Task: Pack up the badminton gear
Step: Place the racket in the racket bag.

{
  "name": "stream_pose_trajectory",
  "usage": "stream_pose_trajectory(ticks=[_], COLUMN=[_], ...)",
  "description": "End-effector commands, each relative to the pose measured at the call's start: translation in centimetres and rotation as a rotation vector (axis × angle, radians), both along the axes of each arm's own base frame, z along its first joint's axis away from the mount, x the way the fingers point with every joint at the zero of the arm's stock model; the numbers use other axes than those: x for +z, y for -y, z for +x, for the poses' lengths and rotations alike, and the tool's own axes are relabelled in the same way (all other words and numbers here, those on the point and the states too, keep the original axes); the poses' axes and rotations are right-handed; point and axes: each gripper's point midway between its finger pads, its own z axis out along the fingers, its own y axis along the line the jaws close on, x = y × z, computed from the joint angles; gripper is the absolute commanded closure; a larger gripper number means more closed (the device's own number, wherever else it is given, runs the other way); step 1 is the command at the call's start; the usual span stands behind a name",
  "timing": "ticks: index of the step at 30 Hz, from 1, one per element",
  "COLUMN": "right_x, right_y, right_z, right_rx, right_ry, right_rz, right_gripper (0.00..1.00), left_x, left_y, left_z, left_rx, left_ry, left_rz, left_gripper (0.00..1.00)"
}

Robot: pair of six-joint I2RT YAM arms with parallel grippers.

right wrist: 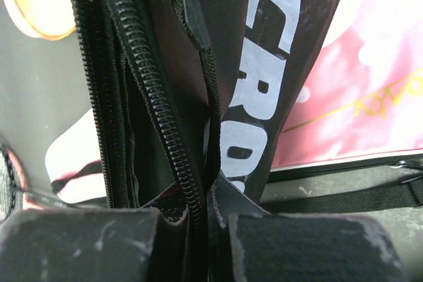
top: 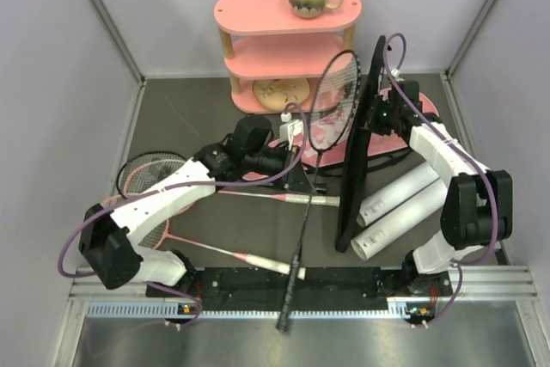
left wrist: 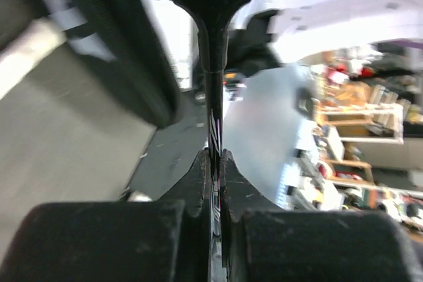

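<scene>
Left tool (left wrist: pixel 215 163) clamped on black racket (top: pixel 292 288) shaft; racket tilted up off surface (top: pixel 249 223). Right tool (right wrist: pixel 209 193) clamped on zipper edge of black bag (top: pixel 356 169); bag stands upright.

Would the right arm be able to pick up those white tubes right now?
Probably not yet: its fingers are shut on the black bag, holding it upright. The white tubes lie in the open beside that arm's base, so the way looks free once it lets go.
</scene>
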Motion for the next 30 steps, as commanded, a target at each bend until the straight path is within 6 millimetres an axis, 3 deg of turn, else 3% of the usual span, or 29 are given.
stream_pose_trajectory(ticks=[1,2,3,5,7,8,11,14,18,24,27,30], right_x=[3.5,3.7,3.7,3.9,4.2,4.3,4.2,4.4,4.3,4.4,4.6,4.3], right_y=[-2.3,-2.5,-2.5,-2.4,-2.3,-2.3,-2.5,-2.6,-2.6,-2.2,-2.5,-2.1], right_z=[0.0,0.1,0.1,0.2,0.4,0.4,0.5,0.6,0.8,0.9,0.5,0.5], right_rx=[0.117,0.128,0.130,0.124,0.122,0.126,0.131,0.132,0.123,0.101,0.085,0.050], right_ry=[0.119,0.125,0.124,0.127,0.130,0.131,0.125,0.125,0.123,0.121,0.111,0.105], right_rz=[0.083,0.083,0.085,0.087,0.091,0.094,0.104,0.115,0.120,0.126,0.161,0.157], right_gripper=[1.00,1.00,1.00,1.00,1.00,1.00,1.00,1.00,1.00,1.00,1.00,1.00], left_x=[7.7,9.1,9.4,9.8,8.9,9.5,7.9,5.6,5.8,4.1,1.5,2.4], left_y=[2.8,3.1,3.2,3.6,3.6,3.4,3.2,3.7,4.4,5.6,6.4,6.4], left_z=[-3.1,-3.1,-3.3,-3.4,-3.8,-4.1,-5.3,-5.1,-6.1,-4.8,-3.3,-2.6], left_rx=[-0.255,-0.298,-0.304,-0.349,-0.338,-0.349,-0.358,-0.325,-0.375,-0.293,-0.181,-0.144], left_ry=[-0.005,0.047,-0.015,-0.037,-0.165,-0.196,-0.314,-0.428,-0.449,-0.489,-0.540,-0.582], left_rz=[-0.452,-0.526,-0.535,-0.576,-0.574,-0.606,-0.630,-0.617,-0.663,-0.640,-0.565,-0.616], left_gripper=[1.00,1.00,1.00,1.00,1.00,1.00,1.00,1.00,1.00,1.00,1.00,1.00])
